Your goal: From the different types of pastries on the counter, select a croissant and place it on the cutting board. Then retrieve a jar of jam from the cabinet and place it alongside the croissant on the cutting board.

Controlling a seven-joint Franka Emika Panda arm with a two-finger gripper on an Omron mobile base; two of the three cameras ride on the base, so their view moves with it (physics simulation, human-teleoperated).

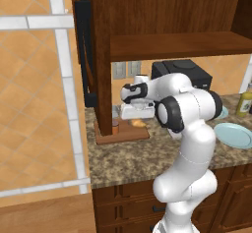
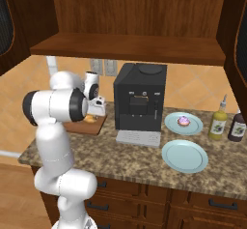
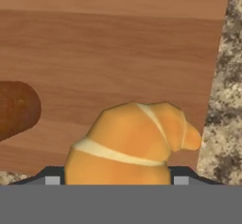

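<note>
Gripper low over cutting board, fingers astride croissant; can't tell if I'm pinching it. Jam jar beside.

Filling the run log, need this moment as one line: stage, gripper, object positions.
stage: both items on board | gripper: low over croissant, grasp unclear | jar of jam: on cutting board beside croissant | plate: bare
</note>
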